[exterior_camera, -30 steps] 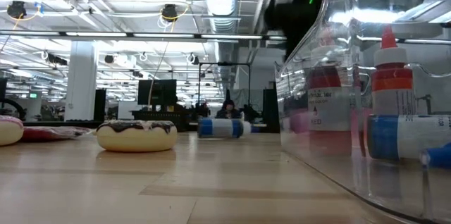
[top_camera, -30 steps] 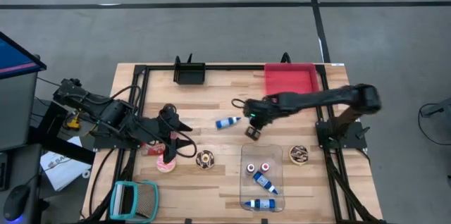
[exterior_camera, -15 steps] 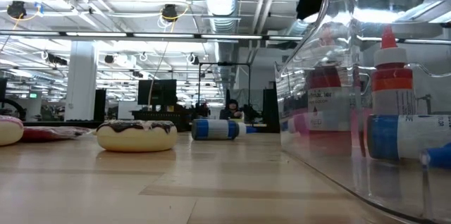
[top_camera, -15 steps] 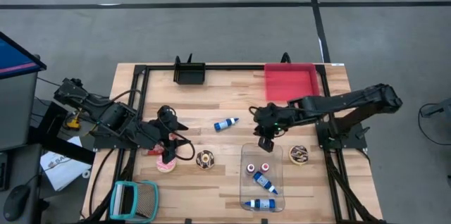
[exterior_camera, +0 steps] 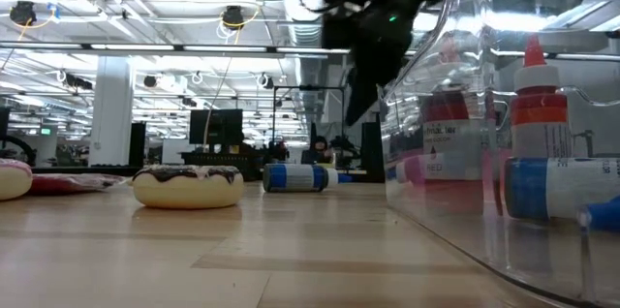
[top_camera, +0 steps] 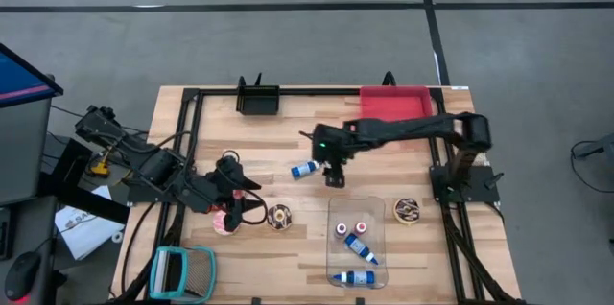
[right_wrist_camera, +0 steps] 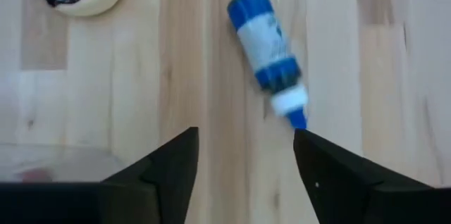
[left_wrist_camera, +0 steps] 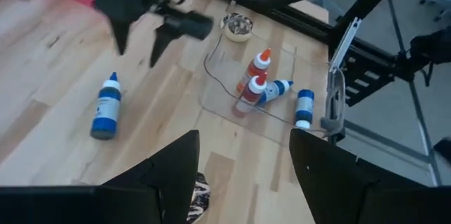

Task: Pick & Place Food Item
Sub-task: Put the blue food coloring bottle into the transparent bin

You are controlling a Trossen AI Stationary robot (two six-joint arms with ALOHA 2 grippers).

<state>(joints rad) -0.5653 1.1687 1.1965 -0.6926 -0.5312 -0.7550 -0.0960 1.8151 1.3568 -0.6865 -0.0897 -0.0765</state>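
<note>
A: Biggest first?
B: Table (top_camera: 288, 142), wood w/ a black frame. Red tray (top_camera: 393, 105) at the far edge, black holder (top_camera: 258, 100) also far side, teal basket (top_camera: 182, 271) at the near left corner.
A: Arms?
B: Left arm low over the table's left side, left gripper (top_camera: 251, 199) part open, holding nothing, hanging over a pink donut (top_camera: 226, 221). Right arm reaches in from the right; right gripper (top_camera: 333, 173) points down, fingers apart, nothing between them.
A: Task item?
B: Loose blue bottle (top_camera: 307, 167) lies on its side mid-table, just beside the right gripper, not touching as far as I can tell. Wrist cam shows it ahead of the fingers (right_wrist_camera: 169, 171).
A: Other stuff?
B: Clear bin (top_camera: 357, 246) near-right w/ 2 red-cap bottles upright and 2 blue ones lying down. Choc donut (top_camera: 280, 216) left of the bin, sprinkle donut (top_camera: 407, 211) to its right.
</note>
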